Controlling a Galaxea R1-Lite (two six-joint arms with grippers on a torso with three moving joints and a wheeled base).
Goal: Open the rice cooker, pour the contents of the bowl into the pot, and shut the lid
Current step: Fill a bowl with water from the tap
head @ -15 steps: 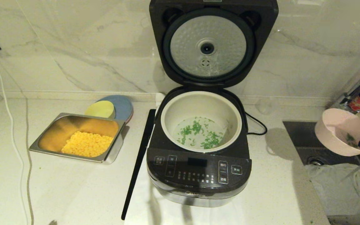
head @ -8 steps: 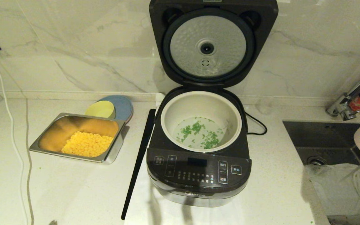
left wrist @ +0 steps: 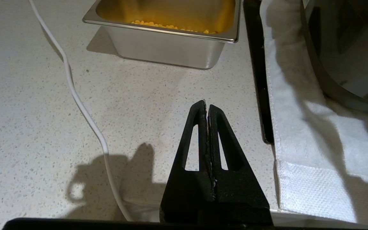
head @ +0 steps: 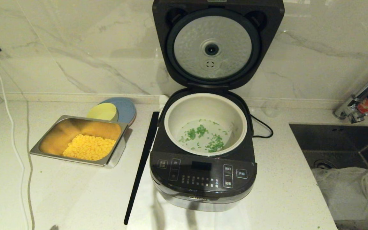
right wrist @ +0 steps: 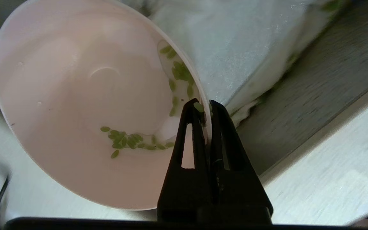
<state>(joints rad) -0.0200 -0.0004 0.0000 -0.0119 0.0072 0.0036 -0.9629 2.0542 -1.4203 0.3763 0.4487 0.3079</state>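
Note:
The black rice cooker (head: 203, 174) stands at the counter's middle with its lid (head: 212, 48) upright and open. Green chopped contents (head: 203, 137) lie in water at the bottom of the cream pot (head: 171, 121). The pale pink bowl (right wrist: 75, 105) shows only in the right wrist view, tilted, with a few green bits (right wrist: 126, 142) stuck inside. My right gripper (right wrist: 205, 107) is shut on the bowl's rim, over the sink area off the head view's right edge. Low over the counter left of the cooker, my left gripper (left wrist: 206, 105) is shut and holds nothing.
A steel tray (head: 43, 148) of yellow corn sits left of the cooker, with a yellow bowl (head: 102, 111) and blue plate (head: 125, 107) behind it. A black strip (head: 141, 166) and white cloth (left wrist: 299, 134) lie by the cooker. White cable (head: 11, 127) at left; sink (head: 334, 143) and tap (head: 359, 95) at right.
The pink bowl in my right gripper has moved right, from above the sink out of the head view. The cooker, pot and left arm have not moved.

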